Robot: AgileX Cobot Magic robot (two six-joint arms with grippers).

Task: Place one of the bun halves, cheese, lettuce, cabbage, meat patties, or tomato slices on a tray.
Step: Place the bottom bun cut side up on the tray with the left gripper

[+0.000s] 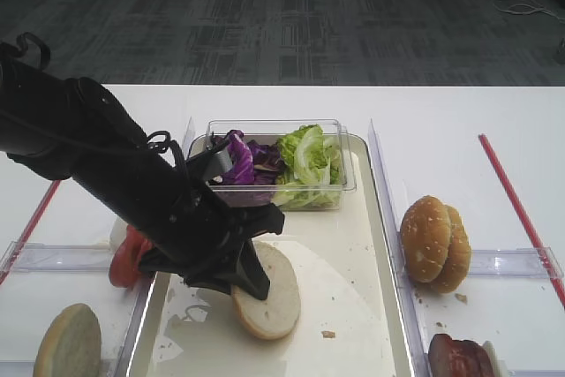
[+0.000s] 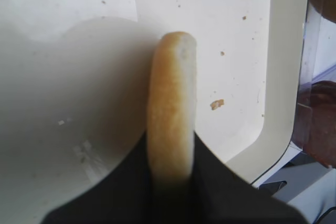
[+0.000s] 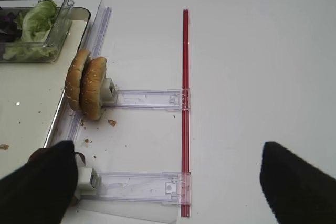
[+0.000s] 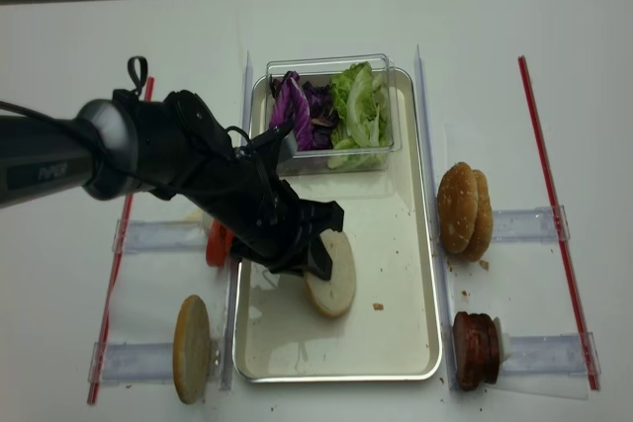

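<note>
Between the black fingers of my left gripper (image 2: pixel 170 156) sat the round, smooth tan bun half (image 1: pixel 265 293) with its pale cream cut face, pinched edge-on across its thickness. From the left wrist view the bun stood straight out ahead of the jaws, its rim pointing away from the hand and its flat faces running fore and aft, one against each finger. Beneath it lay the cream, crumb-speckled floor of the long shiny metal tray (image 4: pixel 415 274). I could not tell for sure whether the lower rim was touching that floor or hanging just above it. In the high views the bun leaned, cut face turned up and toward the tray's right side, roughly midway along its length. My judgement was that the release turned on that lean: let go, the half should tip onto its crust, cut face up.

Its crust looked even, golden-tan and seedless, the crumb side pale and smooth.

My right gripper (image 3: pixel 168 182) was well away, over the white table (image 3: pixel 252 51) beyond the tray's right edge, fingers spread and holding nothing.
</note>
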